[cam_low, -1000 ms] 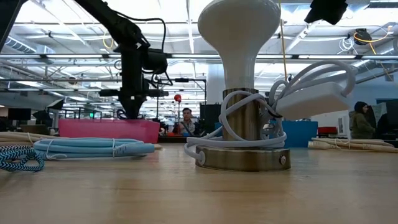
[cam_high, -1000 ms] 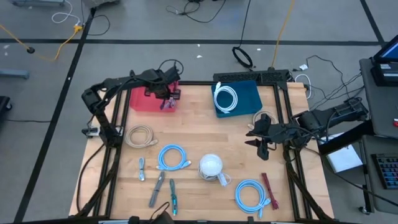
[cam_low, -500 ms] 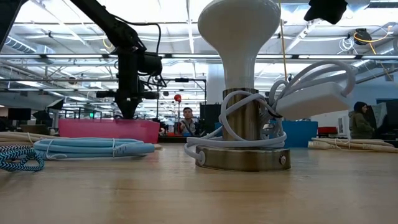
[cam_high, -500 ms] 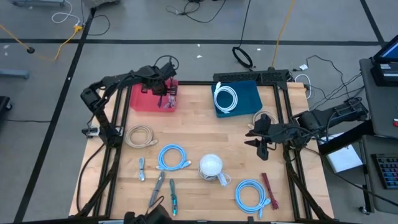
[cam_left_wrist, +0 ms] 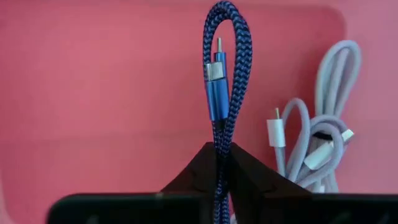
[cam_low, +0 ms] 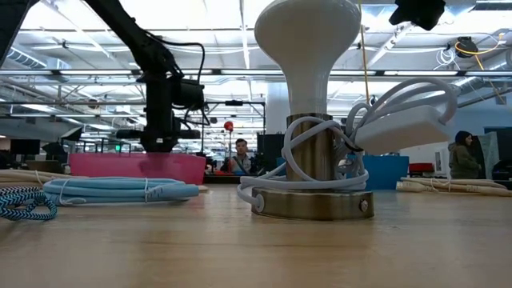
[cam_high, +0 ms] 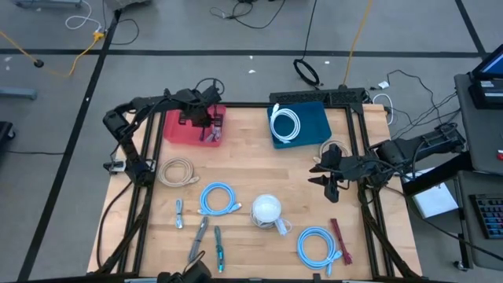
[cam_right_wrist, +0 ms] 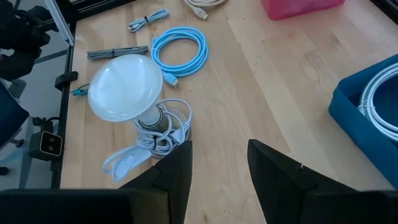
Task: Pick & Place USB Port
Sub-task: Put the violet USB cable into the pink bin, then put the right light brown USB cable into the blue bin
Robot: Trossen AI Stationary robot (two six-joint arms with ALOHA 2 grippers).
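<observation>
1. Pink bin (cam_high: 189,126) at the counter's (cam_high: 259,169) far left sits under the left tool (cam_high: 206,126), which pinches a blue braided cable (cam_left_wrist: 221,93) just above it, not yet released.
2. One pale cable (cam_left_wrist: 317,143) already lies in that bin, and one white cable (cam_high: 284,123) in the blue bin (cam_high: 310,122).
3. Left on the counter: two light-blue coils, two beige coils and a few small cables near the lamp (cam_high: 267,211).
4. Right tool (cam_high: 330,182) waits at the right, fingers apart, empty.
</observation>
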